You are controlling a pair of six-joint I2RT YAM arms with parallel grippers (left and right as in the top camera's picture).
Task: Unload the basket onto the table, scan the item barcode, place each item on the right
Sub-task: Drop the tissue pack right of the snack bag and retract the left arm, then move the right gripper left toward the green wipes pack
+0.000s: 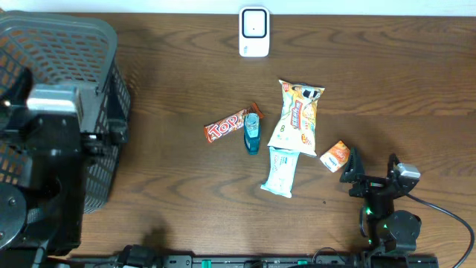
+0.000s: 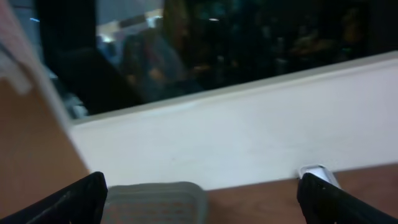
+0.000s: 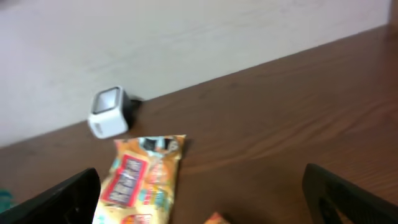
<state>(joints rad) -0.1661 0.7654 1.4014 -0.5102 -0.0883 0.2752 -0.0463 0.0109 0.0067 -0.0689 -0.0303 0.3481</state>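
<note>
Mock shop checkout set up on a robot test bench: a dark brown wood-grain table (image 1: pixel 171 74) carries a small white boxy barcode scanner (image 1: pixel 253 31) at its far edge, a grey plastic mesh shopping basket (image 1: pixel 67 45) at the left and packaged goods in the middle: a red-brown chocolate bar wrapper (image 1: pixel 225 128), a small blue bottle (image 1: pixel 253 134), a yellow and white snack bag (image 1: pixel 296 117), a white and teal packet (image 1: pixel 281 171) and a little orange sachet (image 1: pixel 335 156). A black left robot arm (image 1: pixel 44 171), a black right robot arm (image 1: pixel 383 205), a bare white wall (image 3: pixel 186 37) and a blurred dark glazed panel (image 2: pixel 249 37) above it suggest a lab, not a real store
</note>
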